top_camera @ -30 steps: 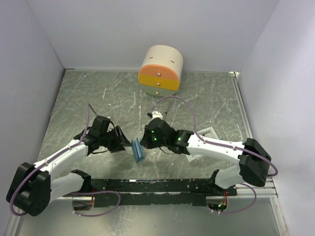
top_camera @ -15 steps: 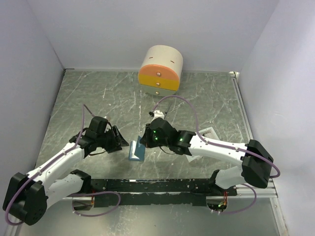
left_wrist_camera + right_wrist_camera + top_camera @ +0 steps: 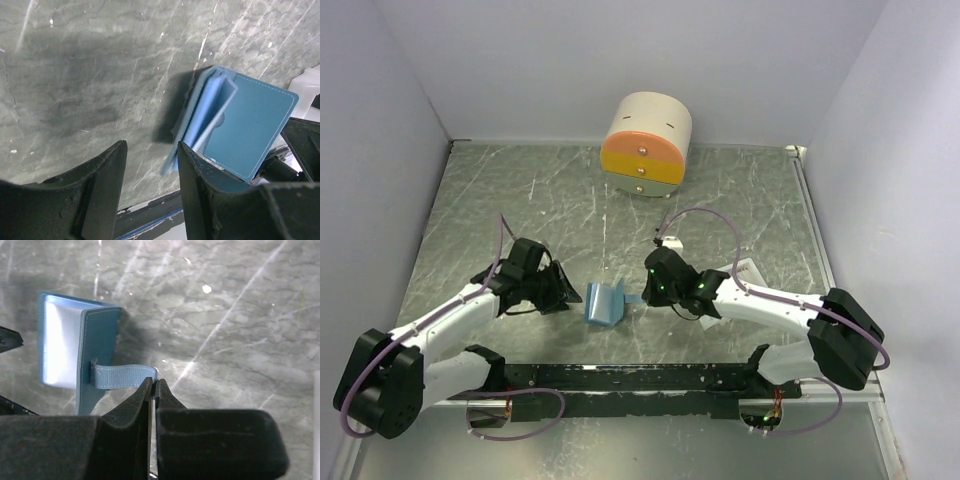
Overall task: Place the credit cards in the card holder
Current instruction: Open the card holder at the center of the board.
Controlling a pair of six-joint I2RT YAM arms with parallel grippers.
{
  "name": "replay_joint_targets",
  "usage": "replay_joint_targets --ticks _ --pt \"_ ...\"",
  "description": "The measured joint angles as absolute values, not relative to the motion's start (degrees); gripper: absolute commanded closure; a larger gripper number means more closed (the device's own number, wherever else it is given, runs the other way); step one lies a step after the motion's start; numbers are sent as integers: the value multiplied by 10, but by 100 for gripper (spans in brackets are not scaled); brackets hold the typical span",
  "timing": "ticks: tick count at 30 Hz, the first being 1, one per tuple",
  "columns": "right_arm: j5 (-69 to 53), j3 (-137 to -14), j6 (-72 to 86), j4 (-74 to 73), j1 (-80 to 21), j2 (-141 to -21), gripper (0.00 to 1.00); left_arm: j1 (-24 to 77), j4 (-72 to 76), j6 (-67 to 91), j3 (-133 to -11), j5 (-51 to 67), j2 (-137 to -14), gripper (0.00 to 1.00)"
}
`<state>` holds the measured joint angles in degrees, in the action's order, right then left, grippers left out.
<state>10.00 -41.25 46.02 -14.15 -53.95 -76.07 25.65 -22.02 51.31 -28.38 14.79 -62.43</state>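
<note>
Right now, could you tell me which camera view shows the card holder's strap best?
The right wrist view: the strap runs full-length from the card holder to the shut right pincer. The top view shows only a small sliver; the left wrist view shows the holder's covers, not the strap.

I am seeing a grey-green marbled surface (image 3: 520,200) with pale veins stretching out beneath the left pincer (image 3: 570,290) and the right pincer (image 3: 642,298). Plain pale walls (image 3: 620,60) are closing it in beyond and beside them. A round cream drawer box (image 3: 645,145) is standing well beyond the right pincer.
</note>
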Motion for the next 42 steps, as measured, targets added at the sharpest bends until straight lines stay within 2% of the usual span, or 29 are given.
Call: replay_joint_targets --ticks 11,18,42 --pt "80 -394 458 -130 -528 -756 100 257 -136 512 -260 208 -655 42" --pt "77 -392 456 -123 -526 -757 100 257 -90 515 -246 221 -655 45" --pt "77 -373 454 -118 -521 -759 100 257 -74 515 -235 216 -685 50"
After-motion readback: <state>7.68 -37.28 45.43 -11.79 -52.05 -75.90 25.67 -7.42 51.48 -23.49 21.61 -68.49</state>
